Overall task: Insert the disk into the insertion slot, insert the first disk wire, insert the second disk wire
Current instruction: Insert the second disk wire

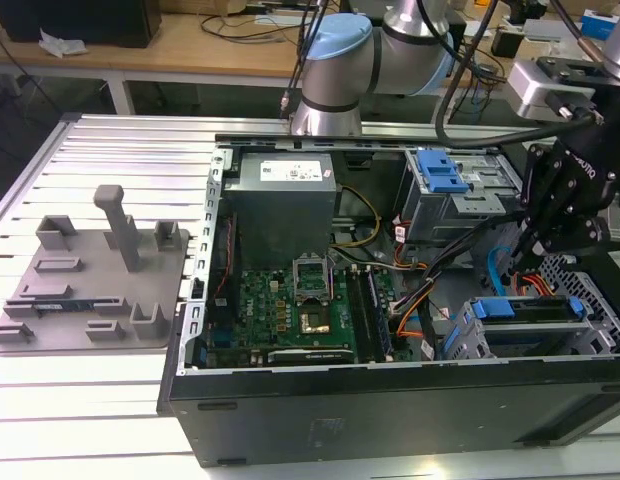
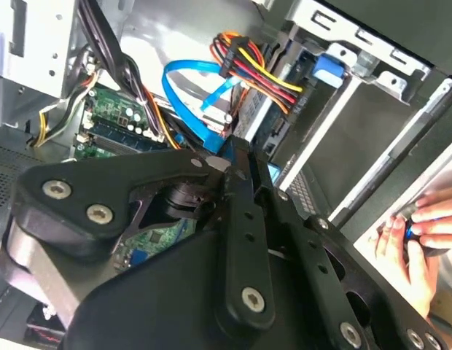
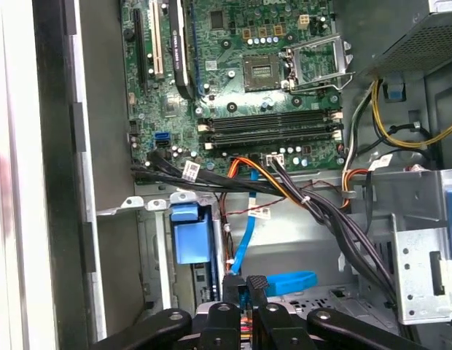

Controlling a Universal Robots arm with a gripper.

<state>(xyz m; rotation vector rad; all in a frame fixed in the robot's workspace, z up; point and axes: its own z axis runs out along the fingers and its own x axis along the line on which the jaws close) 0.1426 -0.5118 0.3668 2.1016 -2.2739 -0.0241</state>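
With the gripper (image 3: 244, 288) closed on the blue wire (image 3: 240, 251) behind the disk (image 1: 525, 310), any tilt jams its plug.

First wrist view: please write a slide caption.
Gripper above the disk seated in its cage, below the motherboard.

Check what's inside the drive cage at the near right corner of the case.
In the exterior view the drive cage holds the disk, its blue frame visible along the top. The label and the connector end can't be made out; the hand hangs just above.
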